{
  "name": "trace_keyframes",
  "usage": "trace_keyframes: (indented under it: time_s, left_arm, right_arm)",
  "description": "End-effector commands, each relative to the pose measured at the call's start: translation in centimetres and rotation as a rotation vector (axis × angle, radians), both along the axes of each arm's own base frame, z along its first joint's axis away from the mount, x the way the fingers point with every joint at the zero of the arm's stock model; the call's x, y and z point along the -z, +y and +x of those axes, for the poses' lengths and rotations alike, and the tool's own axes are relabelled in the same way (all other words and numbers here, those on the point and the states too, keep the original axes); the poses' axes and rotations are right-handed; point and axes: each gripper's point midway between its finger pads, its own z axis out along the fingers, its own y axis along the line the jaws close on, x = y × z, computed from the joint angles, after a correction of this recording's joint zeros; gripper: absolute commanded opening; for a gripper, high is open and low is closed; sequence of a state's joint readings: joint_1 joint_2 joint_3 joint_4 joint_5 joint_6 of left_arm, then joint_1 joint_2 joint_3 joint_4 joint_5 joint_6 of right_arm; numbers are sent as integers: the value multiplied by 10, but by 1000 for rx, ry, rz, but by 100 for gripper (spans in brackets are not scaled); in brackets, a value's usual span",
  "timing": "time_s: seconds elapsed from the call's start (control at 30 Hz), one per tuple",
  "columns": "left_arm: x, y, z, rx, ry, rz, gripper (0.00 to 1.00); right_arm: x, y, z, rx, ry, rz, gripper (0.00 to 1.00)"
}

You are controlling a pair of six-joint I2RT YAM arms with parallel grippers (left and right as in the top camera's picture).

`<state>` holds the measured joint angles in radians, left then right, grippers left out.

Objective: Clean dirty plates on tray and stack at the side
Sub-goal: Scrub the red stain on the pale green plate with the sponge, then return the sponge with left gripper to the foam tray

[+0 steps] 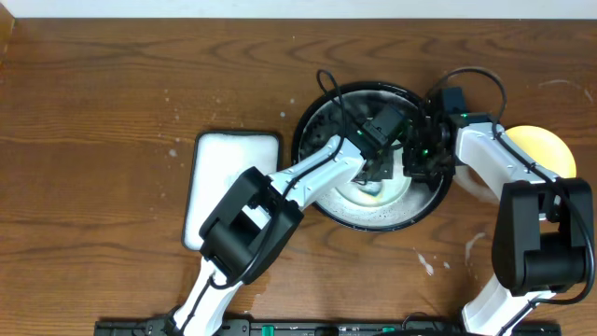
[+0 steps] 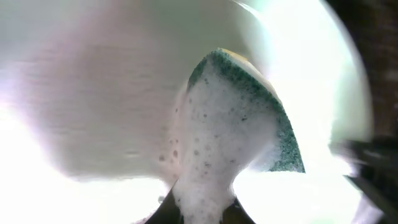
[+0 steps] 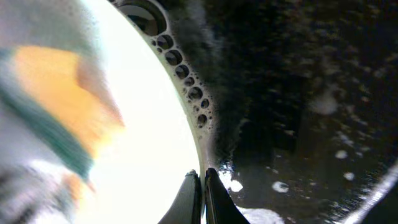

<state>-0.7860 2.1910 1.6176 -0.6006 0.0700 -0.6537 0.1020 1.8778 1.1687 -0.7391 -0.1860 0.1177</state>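
A pale mint-green plate lies in the black tray. My left gripper is shut on a foamy green and yellow sponge pressed on the plate. My right gripper is shut on the plate's right rim, one finger on each side, above the wet tray floor. The sponge shows blurred in the right wrist view. A yellow plate lies on the table right of the tray, partly under my right arm. The third plate is not in view.
A white rectangular tray lies left of the black tray, partly under my left arm. Soapy streaks mark the wood tabletop at front right.
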Motion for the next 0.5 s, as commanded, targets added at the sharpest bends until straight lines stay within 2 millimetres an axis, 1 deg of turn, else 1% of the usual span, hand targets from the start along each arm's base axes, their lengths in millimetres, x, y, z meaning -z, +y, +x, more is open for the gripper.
trace_keyframes:
  time_s: [0.0,0.07,0.23,0.33,0.47]
  left_arm:
    - [56,102,11,-88,-28,407,7]
    - [54,114,17,-103,-49,452,7]
    - [46,134,27,-127,-76,507,8]
    - [38,139,32,-134,-82,511,7]
    - [18,137,37,-143,-95,486,7]
  right_arm:
    - [-1,-16,0,-4,-12,-74,1]
    - [-1,-16,0,-4,-12,-74,1]
    - [-1,-16,-1,-4,-9,-74,1]
    - [-1,-16,-1,-4,-9,-74,1]
    - [-1,-16,-1,-4,-9,-74,1]
